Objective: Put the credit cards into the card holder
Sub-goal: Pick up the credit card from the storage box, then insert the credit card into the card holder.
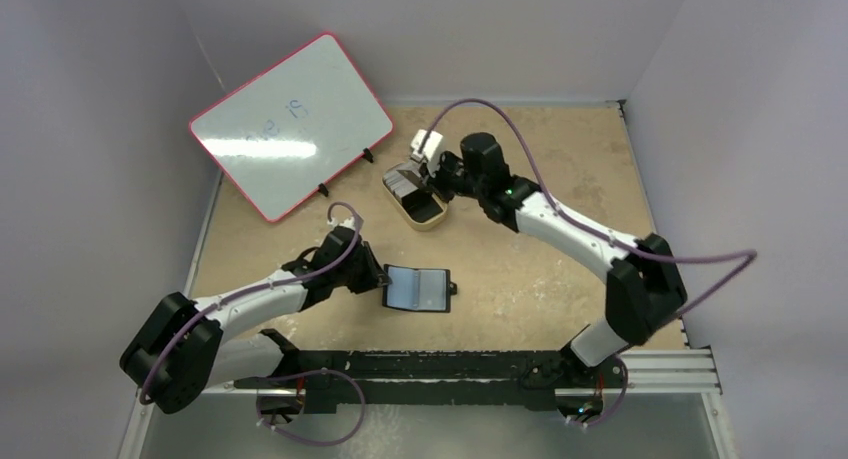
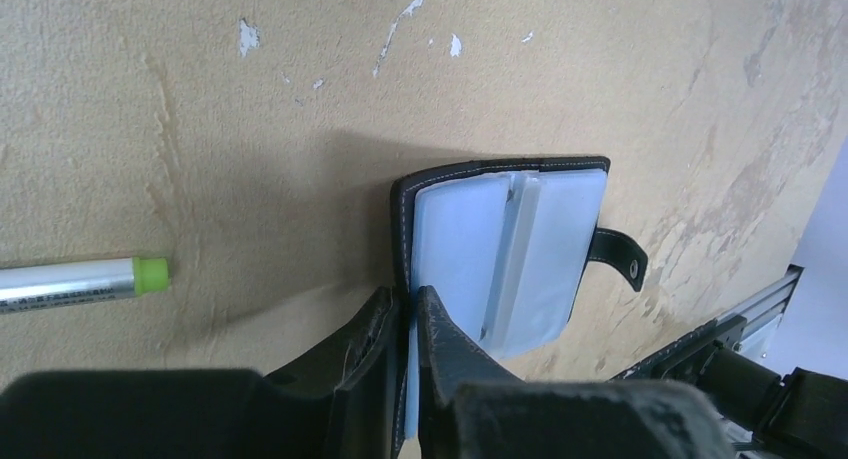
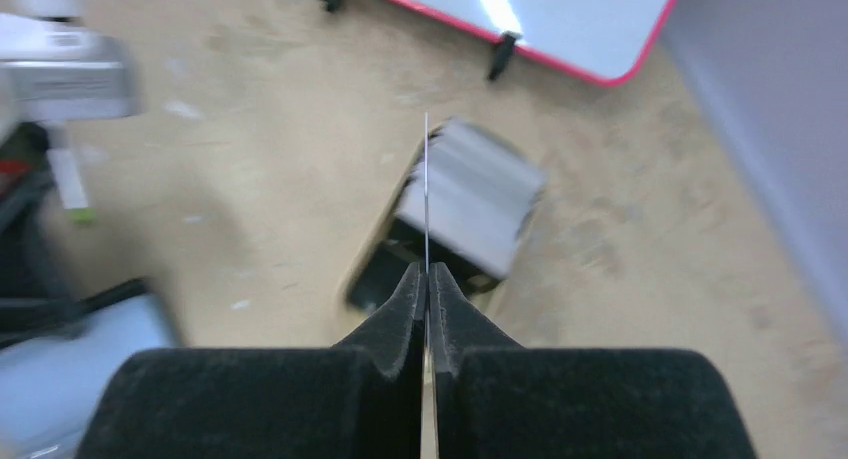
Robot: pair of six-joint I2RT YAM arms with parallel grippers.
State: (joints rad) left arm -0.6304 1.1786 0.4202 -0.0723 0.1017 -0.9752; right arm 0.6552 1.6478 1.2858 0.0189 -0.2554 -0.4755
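Left arm (image 1: pixel 250 299) low, right arm (image 1: pixel 570 229) outstretched, both jaws clamped.

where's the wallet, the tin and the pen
wallet (image 1: pixel 418 287), top view, on its pale open inside
tin (image 1: pixel 430 219), top view, on its near rim
pen (image 2: pixel 70 282), left wrist view, on its silver barrel

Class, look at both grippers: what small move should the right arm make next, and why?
Probably carry the card toward the card holder: the right gripper pinches it edge-on near the tin, and the left gripper pinches the open card holder's edge.
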